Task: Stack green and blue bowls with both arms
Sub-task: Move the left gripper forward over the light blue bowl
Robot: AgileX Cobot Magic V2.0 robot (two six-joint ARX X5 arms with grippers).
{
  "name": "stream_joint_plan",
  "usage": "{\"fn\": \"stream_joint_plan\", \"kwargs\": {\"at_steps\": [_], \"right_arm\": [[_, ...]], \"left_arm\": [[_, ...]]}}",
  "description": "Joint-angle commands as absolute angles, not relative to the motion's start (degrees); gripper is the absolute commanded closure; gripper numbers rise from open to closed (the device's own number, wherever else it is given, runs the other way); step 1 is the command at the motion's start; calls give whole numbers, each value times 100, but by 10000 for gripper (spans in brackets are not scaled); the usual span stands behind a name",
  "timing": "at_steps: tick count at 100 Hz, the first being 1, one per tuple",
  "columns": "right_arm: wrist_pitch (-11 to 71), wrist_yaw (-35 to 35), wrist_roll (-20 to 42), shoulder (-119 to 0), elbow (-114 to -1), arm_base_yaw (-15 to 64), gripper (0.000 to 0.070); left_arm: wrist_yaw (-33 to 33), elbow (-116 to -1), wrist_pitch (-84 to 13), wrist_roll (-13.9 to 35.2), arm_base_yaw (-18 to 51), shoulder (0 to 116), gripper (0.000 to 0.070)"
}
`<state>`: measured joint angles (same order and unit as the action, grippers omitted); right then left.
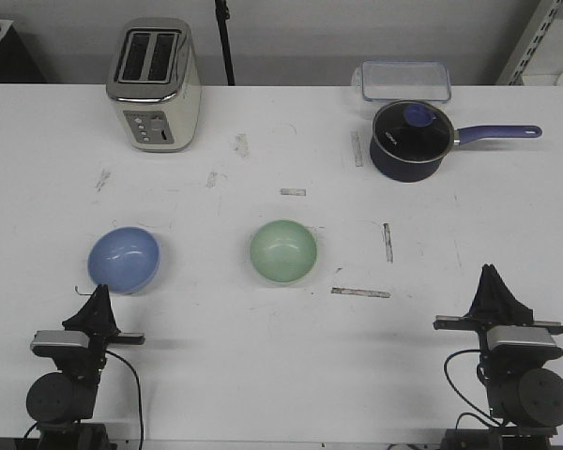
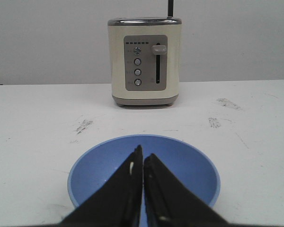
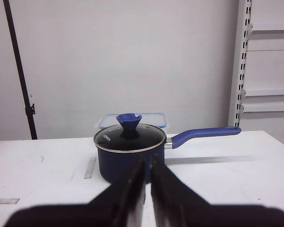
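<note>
While left pincer (image 2: 143, 163) clenched, hides blue bowl (image 2: 180, 163) centre | right pincer (image 3: 146, 165) clenched, empty

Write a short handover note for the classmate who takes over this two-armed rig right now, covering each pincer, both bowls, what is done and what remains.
Left pincer: shut, empty, parked at the near table edge just in front of the glossy periwinkle-blue round bowl.
Right pincer: shut, empty, parked at the near right edge, facing the dark navy lidded saucepan.
Pale mint-green glossy round bowl: upright mid-table, apart from the blue bowl.
Done: nothing; neither bowl is gripped or stacked.
Left: pick up one bowl, nest it in the other.
</note>
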<state>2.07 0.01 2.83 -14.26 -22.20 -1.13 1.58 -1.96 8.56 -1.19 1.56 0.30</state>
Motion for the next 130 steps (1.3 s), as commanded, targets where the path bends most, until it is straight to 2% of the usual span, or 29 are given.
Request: {"fn": "stream_joint_plan", "kwargs": {"at_steps": [1,42,85,102,130], "right_arm": [[130,1,340,-1422,-2228,-108,690],[130,3,340,-1422,-2228,-110,690],[130,3,340,-1422,-2228,-110,690],[130,3,340,-1422,-2228,-110,690],[130,1,340,-1422,-2228,-110,690]], "left_arm": [[152,-71,917,-187,152,19,698],[198,-508,827,-40,152,364,699],[150,-2488,338,-45,152,2891,698],[148,-3548,-239,-45,152,4099,698],[148,-5360,-1935,-32,152,5712,698]]}}
